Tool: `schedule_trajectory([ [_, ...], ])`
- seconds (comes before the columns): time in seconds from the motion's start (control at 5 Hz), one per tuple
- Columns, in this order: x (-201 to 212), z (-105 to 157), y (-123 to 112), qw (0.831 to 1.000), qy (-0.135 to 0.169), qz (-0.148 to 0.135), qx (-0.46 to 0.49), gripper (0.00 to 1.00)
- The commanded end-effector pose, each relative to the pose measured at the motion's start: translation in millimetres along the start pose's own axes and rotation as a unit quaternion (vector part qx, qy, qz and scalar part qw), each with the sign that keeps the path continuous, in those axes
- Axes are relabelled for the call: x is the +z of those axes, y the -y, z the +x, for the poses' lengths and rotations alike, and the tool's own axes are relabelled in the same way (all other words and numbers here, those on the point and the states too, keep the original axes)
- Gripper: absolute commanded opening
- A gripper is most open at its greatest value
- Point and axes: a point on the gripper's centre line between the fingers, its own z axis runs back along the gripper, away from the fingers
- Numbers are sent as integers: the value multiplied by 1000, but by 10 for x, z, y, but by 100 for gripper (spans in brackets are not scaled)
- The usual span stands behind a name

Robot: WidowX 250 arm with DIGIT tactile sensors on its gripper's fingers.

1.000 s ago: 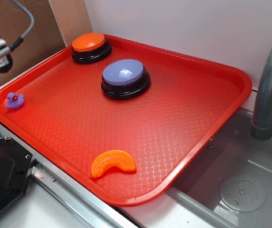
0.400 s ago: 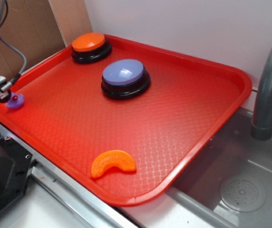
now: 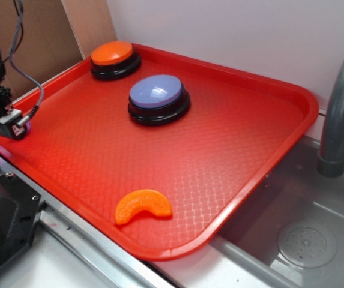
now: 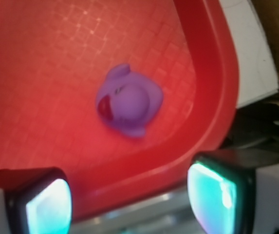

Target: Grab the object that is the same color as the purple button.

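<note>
Red tray [image 3: 232, 150] as landmark throughout. Purple rubber duck [image 4: 128, 103] lying in the tray's corner beside the curved rim, red spot on its side, free of any contact. Gripper [image 4: 134, 195] poised above that corner, pads [image 4: 49, 204] spread wide apart with nothing between them, one pad over the rim, the other outside the tray. In the exterior view, duck almost wholly hidden behind the gripper [image 3: 6, 123] at the tray's left corner, cable looping up from it. Purple button [image 3: 158, 99] toward the tray's back middle, well apart from the duck; orange button [image 3: 114, 59] in the far corner; orange slice-shaped toy [image 3: 143, 205] near the front edge. Nothing between duck and pads. Tray resting partly over a grey sink [image 3: 304, 240], grey faucet [image 3: 340, 114] at the right side, white wall [image 3: 232, 30] behind, brown cardboard [image 3: 45, 36] at the back left.
</note>
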Motion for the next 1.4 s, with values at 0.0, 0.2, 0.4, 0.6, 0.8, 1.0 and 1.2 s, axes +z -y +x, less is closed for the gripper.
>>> schedule_trajectory([
  [0.0, -81, 201, -29, 1000, 14, 5, -9, 100],
  [0.2, -112, 213, -46, 1000, 4, 7, -11, 0],
  [0.4, -120, 222, -53, 1000, 2, 8, -8, 0],
  [0.6, -116, 211, -48, 1000, 0, 9, -9, 0],
  [0.8, 12, 231, 17, 1000, 6, 3, -16, 0],
  [1.0, 292, 240, 141, 999, 27, -22, -14, 0],
  [1.2, 669, 326, 507, 997, 43, -25, -66, 0],
])
